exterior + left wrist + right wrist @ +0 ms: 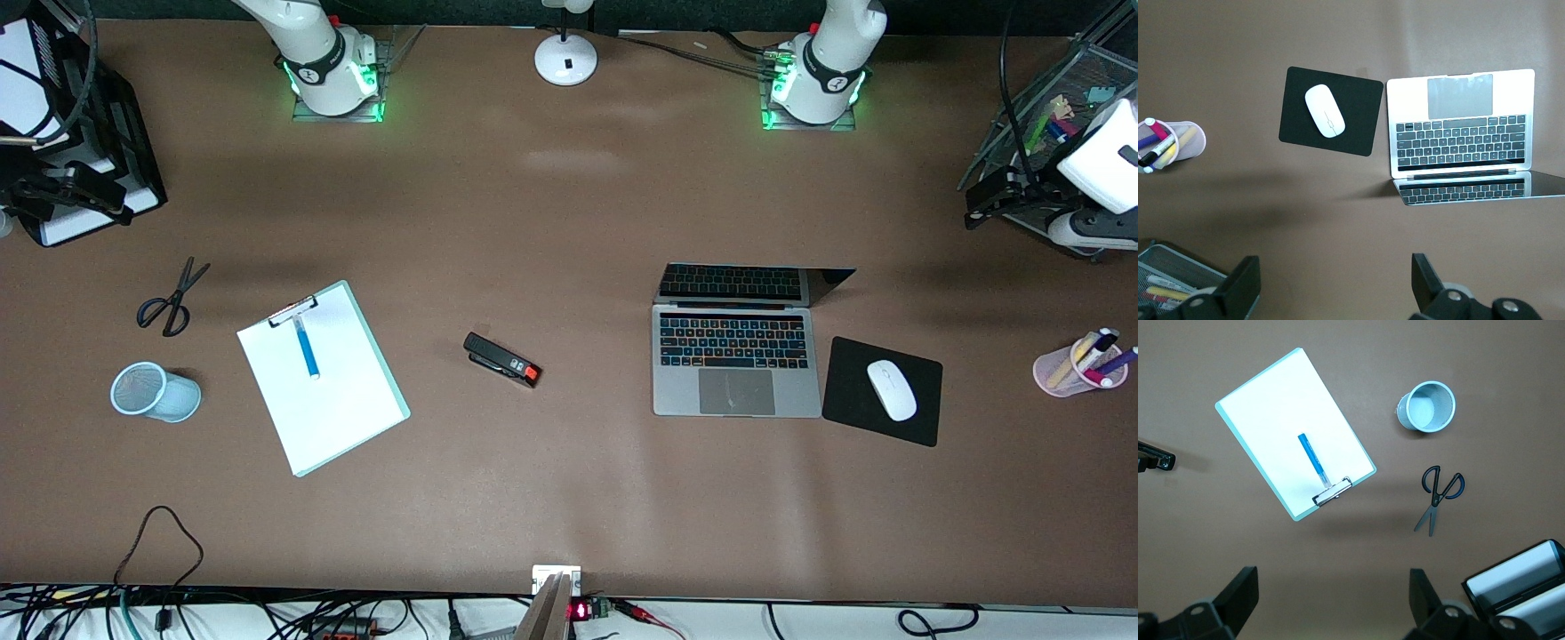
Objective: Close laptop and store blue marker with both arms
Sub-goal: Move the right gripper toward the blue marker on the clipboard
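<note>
The laptop (736, 354) sits open on the brown surface (569, 480) toward the left arm's end — silver-grey, black keys, large trackpad, dark screen upright — just beside a black mouse pad (882, 390) carrying a white mouse (891, 389). The blue marker (307, 347), slim and light blue, lies on white paper on a clipboard (323, 378) toward the right arm's end, near a blue mesh cup (155, 392). The left claw (1333, 293) hangs spread above bare surface near the laptop; the right claw (1331, 610) hangs spread above bare surface near the clipboard.

A robot lab dressed as an office desk: two arm bases bolted to a brown table (569, 498), cables along its edge, plus stapler (502, 359), clipboard (356, 418), scissors (171, 300) and mouse (891, 389).
</note>
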Available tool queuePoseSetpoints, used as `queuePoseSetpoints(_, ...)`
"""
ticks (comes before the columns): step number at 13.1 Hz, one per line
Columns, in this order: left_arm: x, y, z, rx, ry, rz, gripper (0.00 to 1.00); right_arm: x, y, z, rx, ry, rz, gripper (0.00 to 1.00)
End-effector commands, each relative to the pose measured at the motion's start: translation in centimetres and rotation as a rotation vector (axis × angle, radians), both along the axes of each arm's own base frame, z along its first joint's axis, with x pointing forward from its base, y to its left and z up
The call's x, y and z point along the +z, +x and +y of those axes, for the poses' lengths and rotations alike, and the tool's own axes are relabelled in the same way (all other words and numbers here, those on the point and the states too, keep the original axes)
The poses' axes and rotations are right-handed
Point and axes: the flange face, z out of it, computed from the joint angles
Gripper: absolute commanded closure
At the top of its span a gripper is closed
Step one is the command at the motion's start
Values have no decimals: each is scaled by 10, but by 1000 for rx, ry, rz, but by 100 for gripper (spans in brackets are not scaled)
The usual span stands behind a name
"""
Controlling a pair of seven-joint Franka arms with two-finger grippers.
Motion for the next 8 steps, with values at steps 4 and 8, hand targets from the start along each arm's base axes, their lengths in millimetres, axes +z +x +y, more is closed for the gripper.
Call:
queuePoseSetpoints(4,10,0,3,-5,22,3,0,-9,7,3,1,7,19,0)
queuePoseSetpoints(8,10,1,3,-7,22,2,0,-48,33,6,0,7,34,0)
